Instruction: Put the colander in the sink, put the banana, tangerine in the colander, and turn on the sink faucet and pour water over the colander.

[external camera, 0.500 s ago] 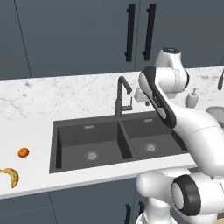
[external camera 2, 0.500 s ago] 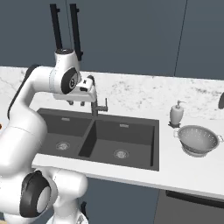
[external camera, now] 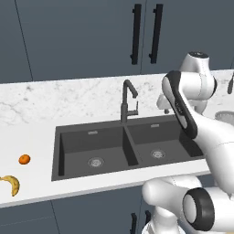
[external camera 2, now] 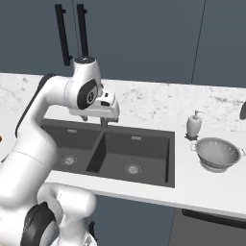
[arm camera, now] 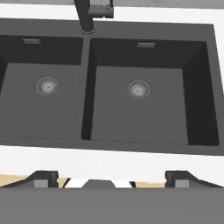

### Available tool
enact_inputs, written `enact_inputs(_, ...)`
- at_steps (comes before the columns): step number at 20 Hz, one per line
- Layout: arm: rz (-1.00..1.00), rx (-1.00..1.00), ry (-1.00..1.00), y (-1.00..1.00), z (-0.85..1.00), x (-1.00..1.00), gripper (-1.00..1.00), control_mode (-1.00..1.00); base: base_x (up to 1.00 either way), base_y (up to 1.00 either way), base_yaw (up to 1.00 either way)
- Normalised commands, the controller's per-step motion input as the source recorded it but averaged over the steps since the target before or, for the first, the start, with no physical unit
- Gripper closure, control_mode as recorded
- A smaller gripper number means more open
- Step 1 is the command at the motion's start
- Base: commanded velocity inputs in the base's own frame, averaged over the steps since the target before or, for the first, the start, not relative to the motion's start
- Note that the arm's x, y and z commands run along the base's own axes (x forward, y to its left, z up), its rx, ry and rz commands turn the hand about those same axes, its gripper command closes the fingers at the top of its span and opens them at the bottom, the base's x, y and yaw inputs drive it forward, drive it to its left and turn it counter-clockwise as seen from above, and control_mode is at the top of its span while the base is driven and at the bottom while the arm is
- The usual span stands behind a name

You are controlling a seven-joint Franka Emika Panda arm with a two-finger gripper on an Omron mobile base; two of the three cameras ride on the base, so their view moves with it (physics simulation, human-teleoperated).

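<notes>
My gripper [arm camera: 111, 178] hangs open and empty above the dark double-basin sink [arm camera: 135, 118], close to its front rim, with the fingertips wide apart. From the right base view the hand [external camera 2: 105, 109] is just in front of the sink faucet [external camera: 128, 100], over the divider. The grey colander [external camera 2: 218, 153] stands upright on the counter to the right of the sink [external camera 2: 139, 153], well away from the gripper. On the counter far left of the sink [external camera: 105, 146] lie the orange tangerine [external camera: 24, 159] and, nearer the front edge, the yellow banana [external camera: 11, 184]. Both basins are empty.
A white soap dispenser [external camera 2: 194, 126] stands on the counter between the sink and the colander. Dark cabinet doors with black handles [external camera: 146, 34] rise behind the marble counter [external camera: 68, 100]. A dark object [external camera 2: 242, 110] shows at the far right edge.
The arm has swung a little to the right, carrying the hand along the sink towards the colander side. The fruit, colander and faucet have not moved.
</notes>
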Motion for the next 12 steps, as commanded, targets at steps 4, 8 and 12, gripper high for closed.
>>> enact_inputs(4,0.00,0.00,0.00,-0.98,-0.04,-0.19,-1.00,-1.00,0.00,0.00,0.00)
enact_inputs(8,0.00,0.00,0.00,-1.00,-0.06,-0.08,-1.00,-1.00,0.00,0.00,0.00)
enact_inputs(12,0.00,0.00,0.00,-1.00,-0.04,-0.01,-1.00,-1.00,0.00,0.00,0.00)
